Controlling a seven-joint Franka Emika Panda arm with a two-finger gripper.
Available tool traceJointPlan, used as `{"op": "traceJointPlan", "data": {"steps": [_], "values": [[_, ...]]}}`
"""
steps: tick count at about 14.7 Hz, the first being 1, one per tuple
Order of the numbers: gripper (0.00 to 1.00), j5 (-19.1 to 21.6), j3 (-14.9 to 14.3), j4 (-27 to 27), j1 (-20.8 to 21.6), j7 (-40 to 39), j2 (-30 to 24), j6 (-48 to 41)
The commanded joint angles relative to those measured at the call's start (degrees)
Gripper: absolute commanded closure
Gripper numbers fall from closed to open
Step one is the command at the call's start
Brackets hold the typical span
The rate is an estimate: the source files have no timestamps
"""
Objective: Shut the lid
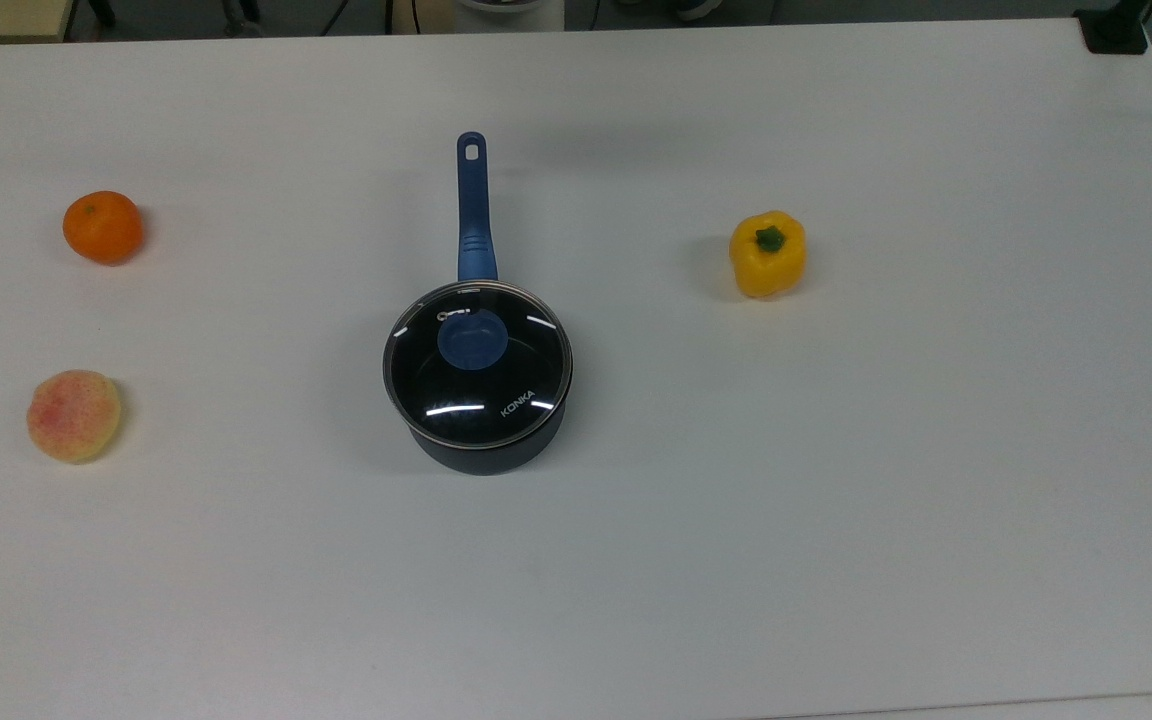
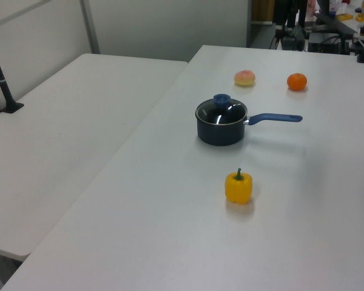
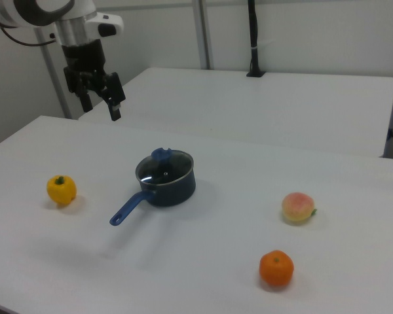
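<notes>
The round glass lid point(image 1: 496, 395) with its blue knob point(image 1: 473, 339) sits flat on the dark saucepan point(image 1: 484, 452), rim to rim. The pan's blue handle point(image 1: 472, 210) points toward the top view's upper edge. The lid point(image 2: 225, 113) also rests on the pan in the left view, and the lid point(image 3: 165, 169) does so in the right view. My gripper point(image 3: 102, 106) hangs high at the right view's upper left, well away from the pan point(image 3: 173, 188). Its fingers stand open with nothing between them.
An orange point(image 1: 103, 227) and a peach point(image 1: 74, 415) lie at the top view's left. A yellow bell pepper point(image 1: 767, 254) stands at the top view's right. A second white table point(image 2: 60, 139) adjoins at the left view's left.
</notes>
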Motion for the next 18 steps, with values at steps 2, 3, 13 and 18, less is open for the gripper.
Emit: {"op": "traceJointPlan", "data": {"steps": [2,3,13,18], "values": [[0.0,0.88,5.56,-3.51,-4.25,1.79,-1.97,0.74],[0.0,0.97,6.01,-3.51,-4.35,0.91,-1.89,1.0],[0.0,1.23,5.48,-9.93,-4.35,-11.14,-4.7,10.5],[0.0,1.94,5.48,-9.93,-4.35,-11.14,-4.79,10.23]]}}
